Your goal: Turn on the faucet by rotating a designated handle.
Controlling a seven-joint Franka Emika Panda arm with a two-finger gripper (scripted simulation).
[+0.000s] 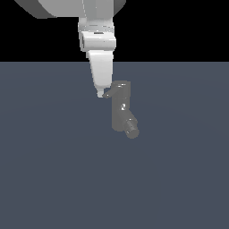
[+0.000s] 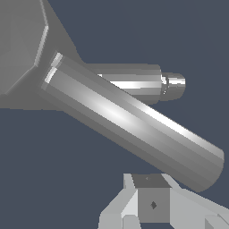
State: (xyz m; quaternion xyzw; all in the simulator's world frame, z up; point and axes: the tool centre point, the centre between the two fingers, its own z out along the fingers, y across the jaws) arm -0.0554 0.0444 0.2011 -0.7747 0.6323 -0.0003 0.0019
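Presently, in the exterior view, the faucet (image 1: 121,107) stands upright just right of frame centre on the dark blue-grey floor (image 1: 49,170), its ribbed spout (image 1: 131,129) angled toward the lower right, and the handle (image 1: 108,93) projects from the top cap toward the exterior view's left. The white gripper (image 1: 100,93) descends from the upper centre with its tip at the handle's free end; contact cannot be confirmed. Whether its jaws are wide or narrow cannot be told from either view, though the wrist view shows the handle (image 2: 134,125) close, crossing the frame diagonally just beyond a fingertip (image 2: 152,203).
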